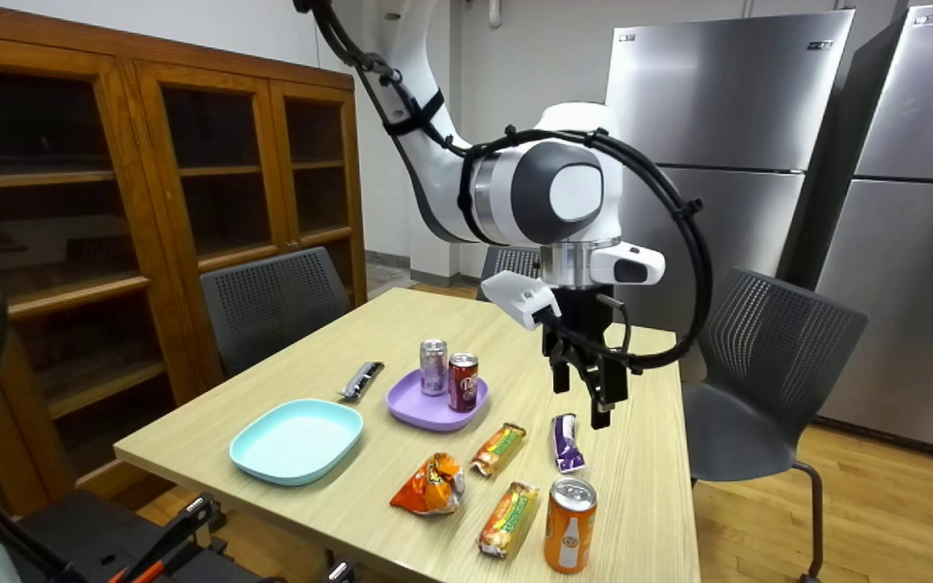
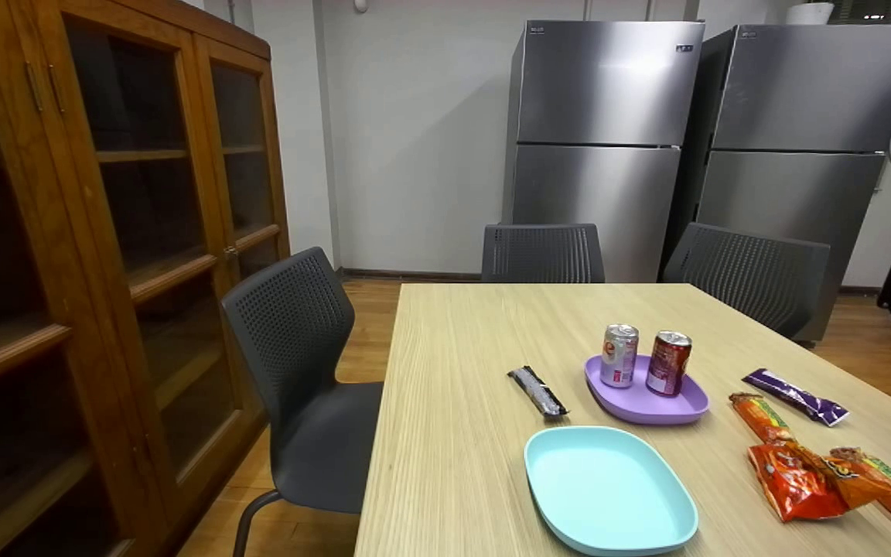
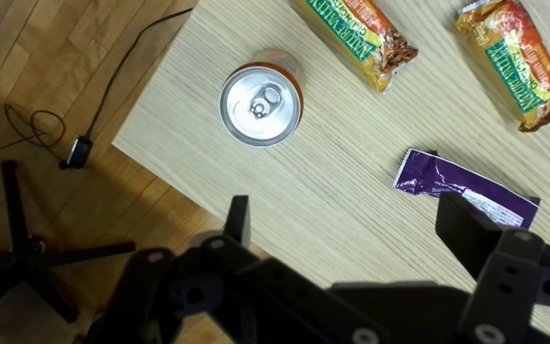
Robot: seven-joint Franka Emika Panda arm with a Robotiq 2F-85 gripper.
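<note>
The gripper (image 1: 581, 398) was black, and the purple bar (image 1: 567, 444) nearest it carried a white printed panel. At the near right, the orange can (image 1: 570, 522) bore a white bottle shape (its lid (image 3: 241, 114) was plain silver). Both snack bars (image 1: 509, 518) mixed yellow-orange and red, with a green lettered band. The crumpled bag (image 1: 432, 486) was orange and red. Farther off, a lavender plate (image 1: 424, 414) carried a silver can (image 1: 433, 367) with purple patches and a maroon can (image 1: 463, 382) with white lettering. On the left, the turquoise plate (image 1: 296, 441) was solid and pale; the slim packet (image 1: 362, 380) was silver with black ends. Fine grain streaked the pale wood table (image 1: 636, 486).
</note>
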